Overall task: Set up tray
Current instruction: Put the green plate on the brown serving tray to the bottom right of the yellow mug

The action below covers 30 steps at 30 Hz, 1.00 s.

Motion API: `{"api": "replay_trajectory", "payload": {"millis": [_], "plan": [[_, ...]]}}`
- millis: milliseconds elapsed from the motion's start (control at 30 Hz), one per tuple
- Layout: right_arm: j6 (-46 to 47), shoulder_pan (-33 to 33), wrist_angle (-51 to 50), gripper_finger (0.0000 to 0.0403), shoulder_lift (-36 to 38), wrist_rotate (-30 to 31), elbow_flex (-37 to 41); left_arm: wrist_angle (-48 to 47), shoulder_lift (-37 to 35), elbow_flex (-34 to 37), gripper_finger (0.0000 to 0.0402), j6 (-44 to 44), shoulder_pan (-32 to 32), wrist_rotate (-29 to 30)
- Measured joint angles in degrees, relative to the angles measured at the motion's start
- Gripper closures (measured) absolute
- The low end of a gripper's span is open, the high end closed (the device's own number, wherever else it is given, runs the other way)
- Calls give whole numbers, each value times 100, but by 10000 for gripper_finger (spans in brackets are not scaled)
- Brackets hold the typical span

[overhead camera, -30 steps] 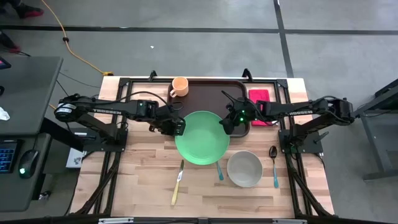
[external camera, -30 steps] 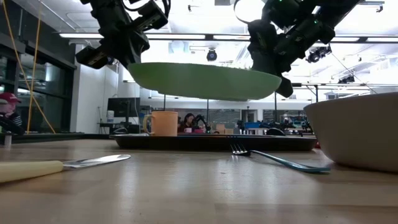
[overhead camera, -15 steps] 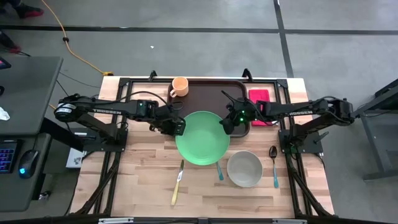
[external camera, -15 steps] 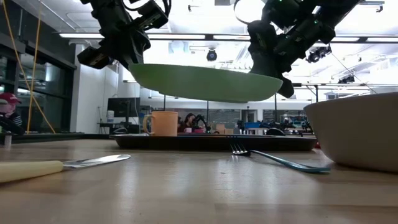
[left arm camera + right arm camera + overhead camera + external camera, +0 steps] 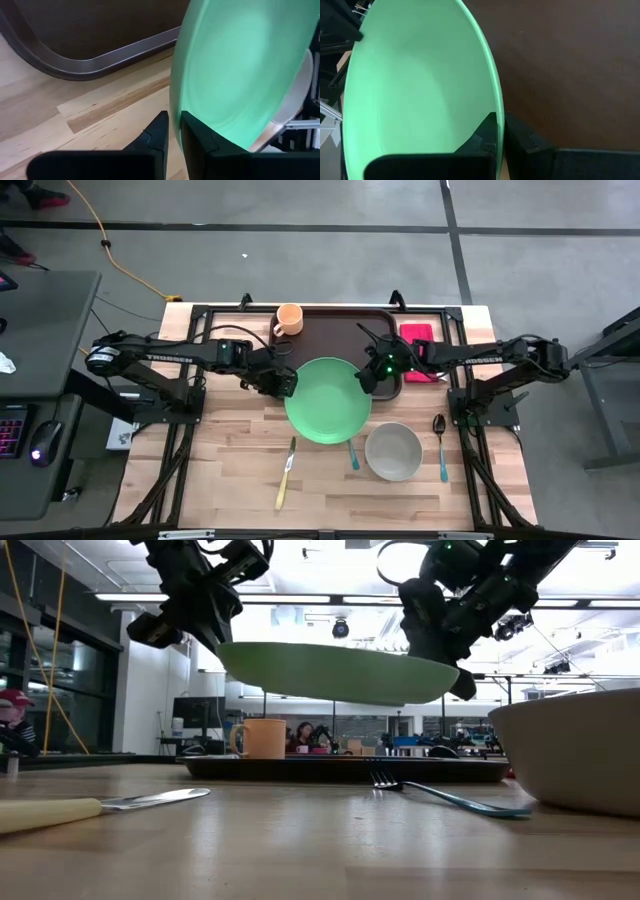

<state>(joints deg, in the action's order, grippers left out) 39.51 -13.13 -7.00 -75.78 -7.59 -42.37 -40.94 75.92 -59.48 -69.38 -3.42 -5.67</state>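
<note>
Brown plastic, the tray (image 5: 335,330) looks stiff and light; we'd grip its raised rim. Our left gripper (image 5: 289,383) and right gripper (image 5: 362,378) each pinch the plate (image 5: 327,400) rim.

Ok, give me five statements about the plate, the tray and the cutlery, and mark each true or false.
1. The green plate hangs in the air above the table. True.
2. Only the left pincer has the plate by the rim. False: the right pincer grips the opposite edge too.
3. The orange mug stands on the tray. True.
4. The red napkin lies inside the beige bowl. False: it lies on the table beside the tray.
5. The spoon lies on the tray. False: it lies on the table beside the bowl.
</note>
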Motion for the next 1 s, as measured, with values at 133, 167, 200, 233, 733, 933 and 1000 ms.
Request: {"api": "replay_trajectory", "payload": {"millis": [133, 167, 200, 233, 733, 933, 1000], "plan": [[-57, -9, -75, 402, 1, 39, 0, 40, -42, 4, 325, -3, 0, -20], [-70, -27, -123, 402, 1, 35, 0, 24, -55, 4, 325, -2, 0, -20], [-117, -47, -151, 402, 1, 11, 0, -18, -70, 6, 325, -3, 0, -20], [-122, -73, -154, 401, 1, -17, 0, -47, -82, 15, 325, -5, 0, -17], [-314, -645, -147, 402, 19, -292, 0, -1083, -251, 11, 325, -138, 0, 74], [-444, -1023, -145, 402, 19, -357, 0, -1695, -249, 11, 325, -139, 0, 303], [-498, -1163, -145, 402, 19, -396, 0, -1852, -249, 11, 325, -140, 0, 369]]}}
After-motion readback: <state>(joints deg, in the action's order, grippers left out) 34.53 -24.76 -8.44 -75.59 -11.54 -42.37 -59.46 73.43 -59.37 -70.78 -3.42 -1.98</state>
